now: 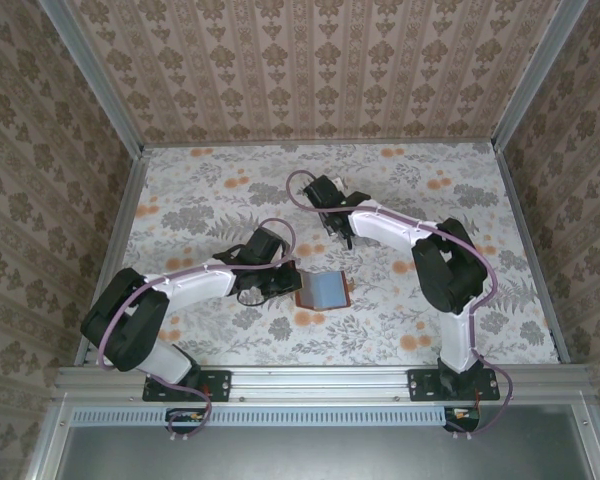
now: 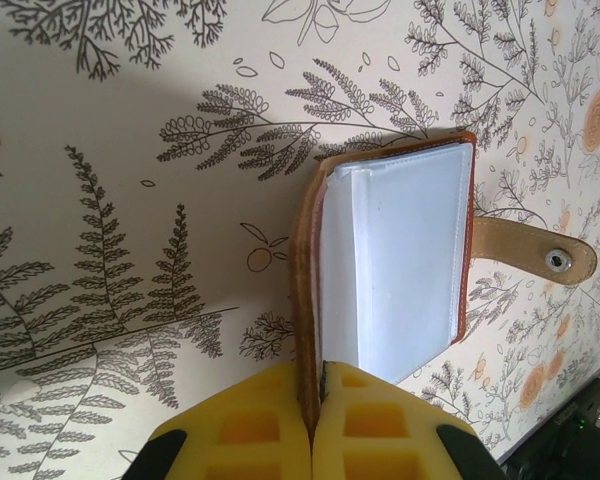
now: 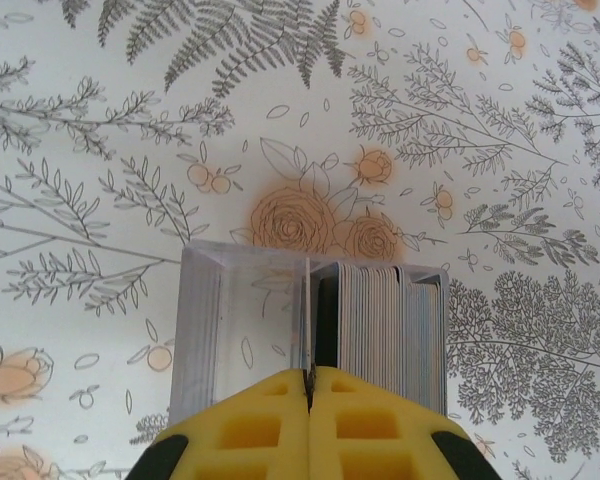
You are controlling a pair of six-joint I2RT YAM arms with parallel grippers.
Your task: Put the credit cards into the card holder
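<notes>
We see the left hand (image 2: 315, 425) clamped on the edge of the open card holder (image 2: 405, 260), which lies on the worktop (image 2: 130, 150). The right hand (image 3: 310, 395) is pinched shut on one of the credit cards (image 3: 380, 320) standing in the clear tray (image 3: 215, 330).

I see a cream counter (image 1: 230, 180) printed with grey ferns and orange blooms, and a reddish-brown holder (image 2: 305, 250) with milky sleeves and a tan strap (image 2: 525, 255). Pale bluish cards (image 3: 380, 320) sit in a clear tray (image 3: 220, 330). The left gripper (image 2: 318, 375) and right gripper (image 3: 310, 378) are yellow.
</notes>
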